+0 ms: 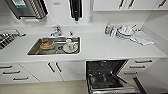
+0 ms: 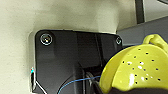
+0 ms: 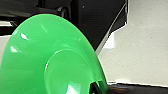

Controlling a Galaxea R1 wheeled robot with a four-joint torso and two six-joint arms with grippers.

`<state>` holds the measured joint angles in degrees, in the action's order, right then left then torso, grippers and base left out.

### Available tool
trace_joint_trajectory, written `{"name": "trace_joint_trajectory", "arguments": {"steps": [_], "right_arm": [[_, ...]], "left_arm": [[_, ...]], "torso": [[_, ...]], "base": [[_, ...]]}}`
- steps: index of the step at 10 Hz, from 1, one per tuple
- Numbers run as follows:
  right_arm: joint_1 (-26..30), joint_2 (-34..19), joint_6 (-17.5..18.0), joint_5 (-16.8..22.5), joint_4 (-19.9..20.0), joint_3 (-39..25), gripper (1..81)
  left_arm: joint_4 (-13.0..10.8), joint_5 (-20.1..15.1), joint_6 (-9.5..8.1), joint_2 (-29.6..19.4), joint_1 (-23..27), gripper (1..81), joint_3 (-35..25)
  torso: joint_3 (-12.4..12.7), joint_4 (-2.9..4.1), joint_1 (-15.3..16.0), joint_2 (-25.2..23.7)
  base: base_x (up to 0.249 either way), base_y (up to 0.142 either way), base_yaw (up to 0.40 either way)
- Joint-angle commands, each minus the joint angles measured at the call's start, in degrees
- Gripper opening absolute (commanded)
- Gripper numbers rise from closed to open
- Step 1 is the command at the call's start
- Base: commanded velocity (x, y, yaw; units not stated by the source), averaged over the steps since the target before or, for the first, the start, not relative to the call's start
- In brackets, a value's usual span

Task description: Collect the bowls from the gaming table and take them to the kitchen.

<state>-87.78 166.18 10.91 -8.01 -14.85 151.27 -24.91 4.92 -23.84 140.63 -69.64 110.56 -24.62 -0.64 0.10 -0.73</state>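
Note:
A bright yellow bowl (image 2: pixel 140 67) with small holes and a loop handle sits close to the left wrist camera, its edge in my left gripper (image 2: pixel 117 90), which is shut on it above pale floor. A glossy green bowl (image 3: pixel 50 62) shows large in the right wrist view, bottom side toward the camera. My right gripper (image 3: pixel 97 87) pinches its rim. Ahead in the head view lies the kitchen: a white countertop (image 1: pixel 100 46) and a steel sink (image 1: pixel 55 46) holding a cup, a plate and an orange-brown dish.
The dishwasher (image 1: pixel 107 75) below the counter stands open, its door down toward me at the lower right. Dishes and a cloth (image 1: pixel 142 37) lie at the counter's far right. White cabinets (image 1: pixel 50 71) with dark handles run below, and wall dispensers (image 1: pixel 75 8) hang above the tap (image 1: pixel 56 31).

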Motion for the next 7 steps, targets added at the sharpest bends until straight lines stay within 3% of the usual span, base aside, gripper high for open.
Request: {"name": "trace_joint_trajectory", "arguments": {"steps": [1,7], "right_arm": [[-0.86,-0.83,-0.01,3.88,-0.36,-0.11,1.0],[-0.16,-0.83,0.16,3.79,0.08,-0.64,1.0]], "left_arm": [[1.09,-5.36,0.03,-4.48,7.18,1.0,-7.02],[2.05,-20.22,-0.59,-4.48,26.34,1.0,-22.31]], "torso": [[0.0,0.0,0.0,0.0],[-0.04,0.0,0.0,0.04]], "base": [[0.0,0.0,0.0],[0.0,0.0,0.0]]}}
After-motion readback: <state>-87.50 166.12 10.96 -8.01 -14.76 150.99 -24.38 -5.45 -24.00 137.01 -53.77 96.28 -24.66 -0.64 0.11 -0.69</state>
